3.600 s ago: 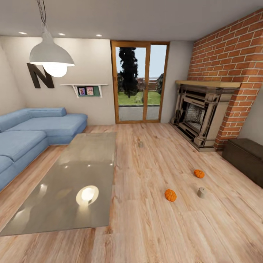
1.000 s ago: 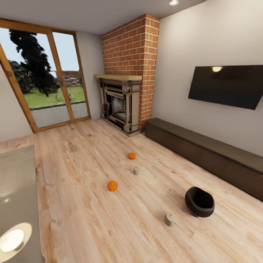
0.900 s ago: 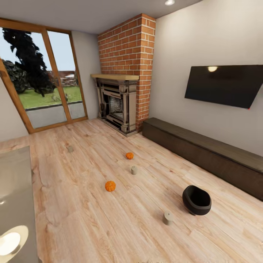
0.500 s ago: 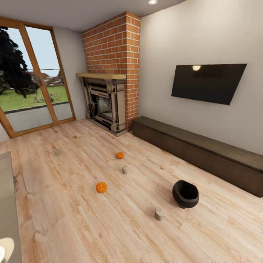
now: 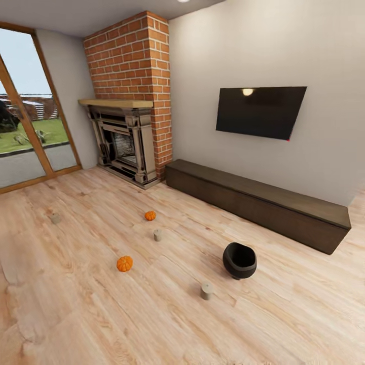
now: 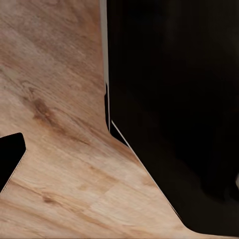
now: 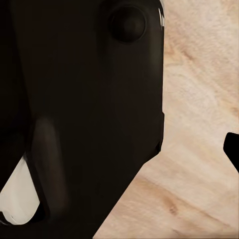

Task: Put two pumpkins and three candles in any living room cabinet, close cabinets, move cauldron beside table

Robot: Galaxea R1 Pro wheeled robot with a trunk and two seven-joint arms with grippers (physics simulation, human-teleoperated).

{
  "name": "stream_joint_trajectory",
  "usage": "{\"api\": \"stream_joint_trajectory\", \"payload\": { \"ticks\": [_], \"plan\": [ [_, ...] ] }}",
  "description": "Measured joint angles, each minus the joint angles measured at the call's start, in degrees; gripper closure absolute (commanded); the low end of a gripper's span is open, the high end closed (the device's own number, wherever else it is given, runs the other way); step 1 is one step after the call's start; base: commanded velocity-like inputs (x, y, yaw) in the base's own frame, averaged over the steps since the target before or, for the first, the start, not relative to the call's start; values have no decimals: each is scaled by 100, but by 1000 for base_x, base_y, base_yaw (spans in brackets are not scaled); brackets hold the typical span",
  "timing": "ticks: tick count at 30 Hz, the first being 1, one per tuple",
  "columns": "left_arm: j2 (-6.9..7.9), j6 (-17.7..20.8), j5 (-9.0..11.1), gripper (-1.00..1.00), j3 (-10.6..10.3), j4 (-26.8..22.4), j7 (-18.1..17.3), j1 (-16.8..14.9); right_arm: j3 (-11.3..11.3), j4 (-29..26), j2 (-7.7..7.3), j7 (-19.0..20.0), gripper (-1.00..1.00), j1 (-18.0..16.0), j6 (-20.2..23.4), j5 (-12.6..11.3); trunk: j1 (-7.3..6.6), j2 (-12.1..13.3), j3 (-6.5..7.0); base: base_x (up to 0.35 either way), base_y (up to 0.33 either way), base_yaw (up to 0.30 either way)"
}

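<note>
Swinging right, the camera has pushed the glass doors [image 5: 30, 132] toward the frame's 9 o'clock edge and lost the grey table; the pumpkins, candles and pot keep their spots on the floor [image 5: 101, 314].

From the head, the long dark cabinet [image 5: 253, 203] runs from centre out to 3 o'clock under the television [image 5: 259, 111], all its fronts shut. The black pot [image 5: 239, 260] sits tipped on the planks near 5 o'clock, apart from the cabinet. One candle [image 5: 206, 290] stands just beside it toward 6 o'clock, another [image 5: 157, 234] near centre, the third [image 5: 55, 218] off at 9 o'clock. One pumpkin [image 5: 150, 215] lies just beyond the middle candle, the other [image 5: 124, 263] at 7 o'clock.

Each wrist camera looks past dark robot bodywork at bare planks; whether either pincer is spread or pressed together I cannot tell.

Nothing is picked up yet, so this looks like the survey before collecting. Next likely calls for rolling up to the nearest candle or pumpkin and lowering an arm.
</note>
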Motion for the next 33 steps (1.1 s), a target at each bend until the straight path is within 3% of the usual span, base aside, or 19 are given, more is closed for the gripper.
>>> {"api": "stream_joint_trajectory", "payload": {
  "ticks": [19, 33],
  "plan": [
    [-2, 4, 12, -100, 6, 2, -3, 1, 0, 0, 0, 0, -100, 1, -5, 0, 0, 0, -98, 0, 0, -250],
    [-103, 40, 7, -100, -14, 10, -32, 1, 0, 0, 0, 0, -100, 0, -1, -1, 0, 0, -175, 11, 0, -243]
  ]
}}
